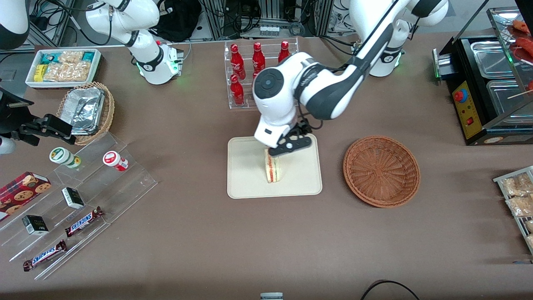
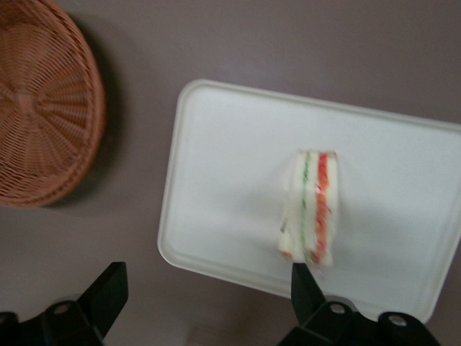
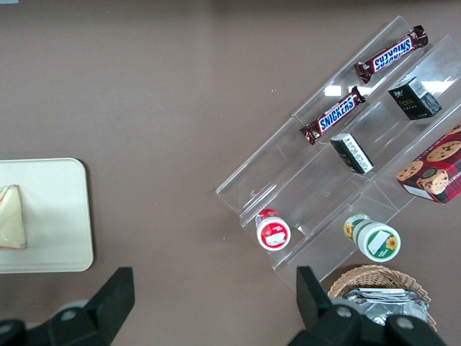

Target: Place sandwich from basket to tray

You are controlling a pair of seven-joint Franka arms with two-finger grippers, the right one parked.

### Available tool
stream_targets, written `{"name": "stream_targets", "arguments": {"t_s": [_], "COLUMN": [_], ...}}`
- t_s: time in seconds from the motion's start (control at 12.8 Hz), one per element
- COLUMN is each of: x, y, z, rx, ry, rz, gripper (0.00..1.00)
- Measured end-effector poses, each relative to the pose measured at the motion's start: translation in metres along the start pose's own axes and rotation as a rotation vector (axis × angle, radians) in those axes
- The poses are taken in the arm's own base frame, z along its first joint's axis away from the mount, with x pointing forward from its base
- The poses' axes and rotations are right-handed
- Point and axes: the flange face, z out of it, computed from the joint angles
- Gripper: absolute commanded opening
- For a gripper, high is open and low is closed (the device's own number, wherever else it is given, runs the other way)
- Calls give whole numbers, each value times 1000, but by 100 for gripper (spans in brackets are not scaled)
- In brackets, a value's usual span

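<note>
Sandwich (image 1: 273, 166) stands on edge on the tray (image 1: 245, 175), near the tray's middle. Its cut face, with the red and green filling stripes, is turned toward the front camera and somewhat upward. Long axis runs from the front-camera edge of the tray toward the bottle rack (image 1: 250, 73); the end nearer the rack is hidden under the gripper in the front view.

In the left wrist view the sandwich (image 2: 310, 209) shows as a narrow wedge, the stripes running lengthwise, green beside red, white bread outside both.

Gripper (image 1: 287, 146) hangs just above the sandwich's rack-side end, over the tray. Fingers spread wide and holding nothing. In the wrist view one fingertip (image 2: 301, 282) sits close to the sandwich's near end, just beside it over the tray rim; I can't tell whether it touches. The other fingertip (image 2: 108, 292) is well apart, over bare table off the tray (image 2: 230, 144). So the sandwich lies at one finger's side, not centred in the gap.

Basket (image 1: 381, 171) sits on the table beside the tray, toward the working arm's end, apart from it, nothing in it. Wrist view shows the same basket (image 2: 43, 108) with a strip of table between it and the tray.

Right wrist view catches one corner of the sandwich (image 3: 12, 216) on the tray (image 3: 61, 216).
</note>
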Motion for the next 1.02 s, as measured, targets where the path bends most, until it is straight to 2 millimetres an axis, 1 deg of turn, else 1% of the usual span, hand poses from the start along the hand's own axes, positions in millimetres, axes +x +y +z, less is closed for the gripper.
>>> {"name": "stream_targets", "arguments": {"t_s": [0.16,0.39,0.47,0.62,0.78,1.02], "x": [31,65,78,100,111,117], "y": [-29,-66,-85,-126,-165,-216], "z": [-7,7,12,10,1,-19], "rx": [8,15,11,-17,-26,-11], "ry": [5,-45,-70,-117,-158,-203], "rz": [-51,-32,-18,13,46,115], "gripper": [100,100,100,100,100,100]}}
